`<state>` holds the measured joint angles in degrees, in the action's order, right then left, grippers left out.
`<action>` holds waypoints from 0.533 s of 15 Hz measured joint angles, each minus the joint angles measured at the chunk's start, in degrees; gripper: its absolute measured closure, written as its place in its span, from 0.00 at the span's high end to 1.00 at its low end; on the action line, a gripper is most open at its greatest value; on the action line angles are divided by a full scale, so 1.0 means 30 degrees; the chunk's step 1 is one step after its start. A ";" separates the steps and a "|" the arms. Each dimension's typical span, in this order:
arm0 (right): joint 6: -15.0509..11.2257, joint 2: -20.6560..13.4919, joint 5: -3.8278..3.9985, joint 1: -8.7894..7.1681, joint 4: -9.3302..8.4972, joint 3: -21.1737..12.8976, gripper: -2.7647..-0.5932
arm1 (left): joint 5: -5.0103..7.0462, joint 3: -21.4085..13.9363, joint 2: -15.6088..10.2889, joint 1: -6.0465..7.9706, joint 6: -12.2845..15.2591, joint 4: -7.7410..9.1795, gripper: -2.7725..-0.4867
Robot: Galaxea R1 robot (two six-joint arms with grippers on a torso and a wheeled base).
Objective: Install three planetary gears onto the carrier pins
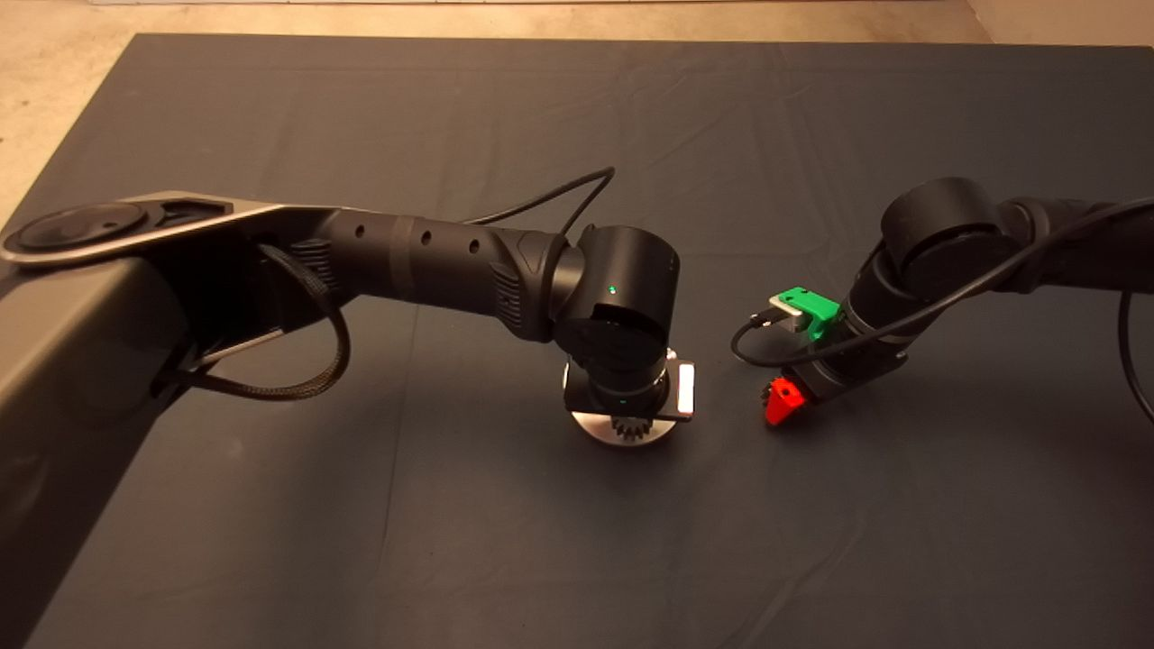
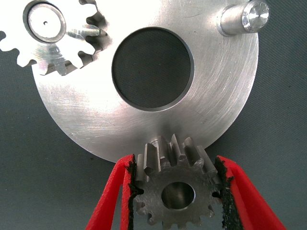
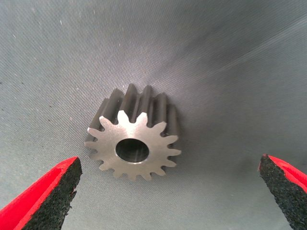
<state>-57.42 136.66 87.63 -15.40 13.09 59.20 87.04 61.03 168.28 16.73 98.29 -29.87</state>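
In the left wrist view my left gripper [image 2: 175,162] is shut on one planetary gear [image 2: 176,194], held at the rim of the round silver carrier plate [image 2: 86,115]. Another gear [image 2: 45,33] sits seated on a pin there, and one carrier pin [image 2: 245,18] stands bare. I see no third pin in this view. In the head view the left wrist covers most of the plate [image 1: 590,429], and a gear [image 1: 628,428] shows at its near edge. My right gripper [image 3: 168,165] is open, its fingers apart on either side of a gear [image 3: 133,143] lying flat on the mat.
In the head view the right gripper [image 1: 783,402] hangs low over the dark mat [image 1: 361,541], just right of the plate. Black cables loop from both wrists. Bare floor lies beyond the mat's far edge.
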 joint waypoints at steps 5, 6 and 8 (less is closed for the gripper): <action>-0.0004 -0.0001 0.0008 -0.0004 0.0000 0.0000 1.00 | 0.0000 -0.0020 -0.0012 -0.0008 0.0000 -0.0004 0.16; 0.0001 -0.0001 0.0008 0.0000 0.0007 0.0000 1.00 | -0.0008 -0.0020 -0.0028 0.0000 0.0000 -0.0004 0.16; -0.0007 -0.0001 0.0008 0.0000 0.0000 0.0002 1.00 | -0.0154 -0.0110 -0.0287 -0.0008 -0.0008 -0.0028 0.16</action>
<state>-57.44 136.66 87.65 -15.40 13.09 59.20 86.58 60.70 167.42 16.70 98.27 -29.95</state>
